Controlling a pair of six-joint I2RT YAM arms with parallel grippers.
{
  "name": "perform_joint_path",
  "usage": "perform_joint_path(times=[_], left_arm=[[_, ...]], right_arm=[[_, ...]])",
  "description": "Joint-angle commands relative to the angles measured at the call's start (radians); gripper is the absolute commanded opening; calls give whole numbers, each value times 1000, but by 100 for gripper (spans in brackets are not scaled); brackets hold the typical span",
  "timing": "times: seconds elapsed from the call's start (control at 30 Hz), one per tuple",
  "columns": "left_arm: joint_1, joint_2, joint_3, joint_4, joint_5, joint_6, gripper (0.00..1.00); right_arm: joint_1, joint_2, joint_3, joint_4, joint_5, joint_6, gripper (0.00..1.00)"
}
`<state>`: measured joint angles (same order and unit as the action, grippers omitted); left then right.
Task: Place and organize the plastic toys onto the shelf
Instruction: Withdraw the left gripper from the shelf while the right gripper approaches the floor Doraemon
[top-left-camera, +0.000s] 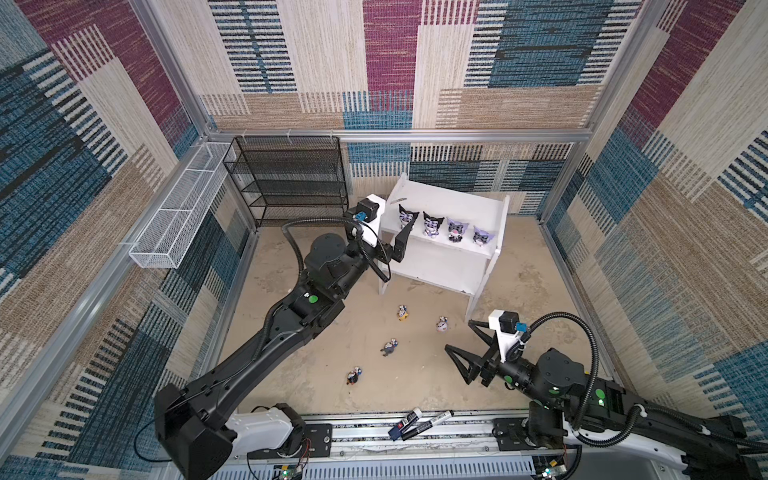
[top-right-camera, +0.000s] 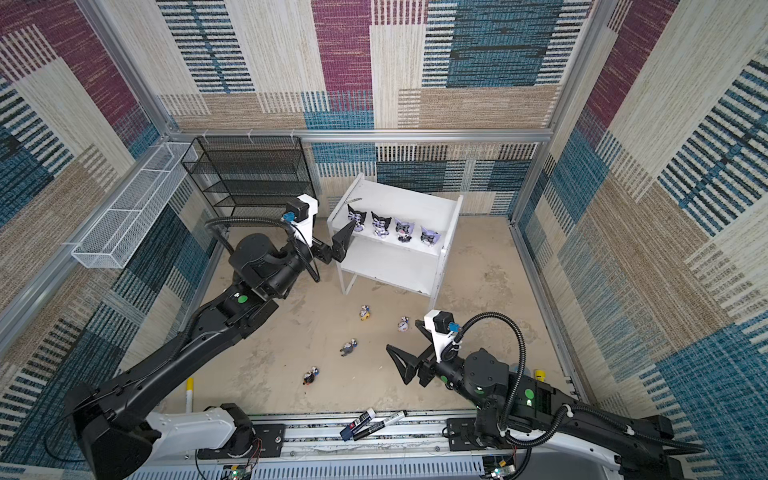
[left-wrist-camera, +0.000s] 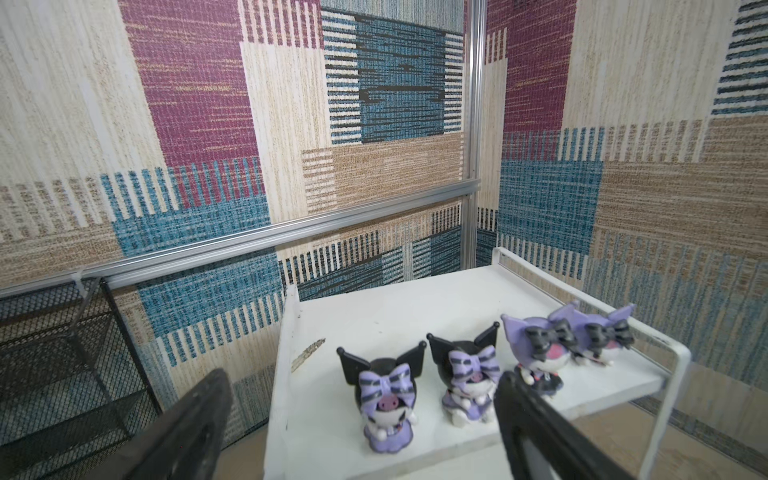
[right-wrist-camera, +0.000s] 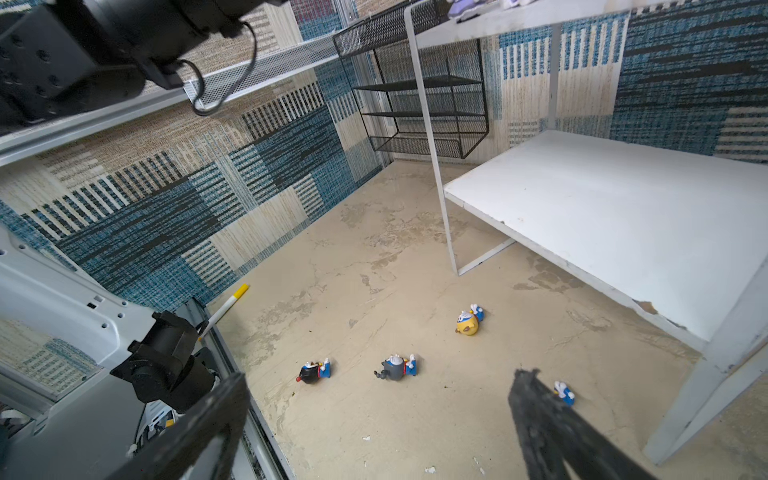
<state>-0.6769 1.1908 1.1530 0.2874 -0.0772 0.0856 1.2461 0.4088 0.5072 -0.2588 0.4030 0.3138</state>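
Now, shelf (top-left-camera: 455, 201): white and two-tiered, at the back of the floor (top-left-camera: 332, 386), just right of the black wire-mesh rack (top-left-camera: 291, 183)
Hooded figurines: we count four upright in a row along the front of the upper tier; the end figurine (left-wrist-camera: 388, 409) and second figurine (left-wrist-camera: 467, 380) wear black hoods; the lilac pair (left-wrist-camera: 540, 357) stands beyond them
Left gripper (left-wrist-camera: 360, 378): fingers spread wide at the shelf's left end, level with the upper tier; the end figurine stands beyond their tips, touching neither (as far as we can judge)
Right gripper (top-left-camera: 458, 334): spread as well, holding nothing; well above the floor, near the shelf's front leg
Small toys: four lie on the floor in front of the shelf, well apart; yellow toy (top-left-camera: 402, 312); pale toy (top-left-camera: 441, 324); grey toy (top-left-camera: 390, 347); black toy (top-left-camera: 354, 376)
In the way: the shelf's side panel sits just beside the left gripper; the front leg stands near the pale toy
Around: a white wire basket (top-left-camera: 178, 216) on the left wall; marker pens (top-left-camera: 415, 424) on the front rail
View against view: the right wrist view hides most of the pale toy behind one finger (right-wrist-camera: 540, 415), only a blue part showing; in the left wrist view a finger (left-wrist-camera: 523, 411) covers part of the second figurine; a yellow-capped pen (top-right-camera: 190, 395) shows in a top view and in the right wrist view
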Motion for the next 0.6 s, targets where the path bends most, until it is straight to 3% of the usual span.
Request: perform_joint_path(times=[0.0,0.17,0.33,0.47,0.57], left_arm=[[-1,-93,-61,-99,-25,-65,99],[-1,-263,-165,-293,-45,-133,99],[0,-406,-295,-451,-59,-271,99],[-1,-501,-390,-546,-48,-385,99],[-1,-561,-442,-579,-32,-438,99]], right_arm=[[1,26,-14,41,-3,24,100],[1,125,-76,117,-49,73,100],[1,302,-174,272,-83,216,100],[0,499,-150,258,-15,399,100],[-6,621,-91,208,52,454,99]])
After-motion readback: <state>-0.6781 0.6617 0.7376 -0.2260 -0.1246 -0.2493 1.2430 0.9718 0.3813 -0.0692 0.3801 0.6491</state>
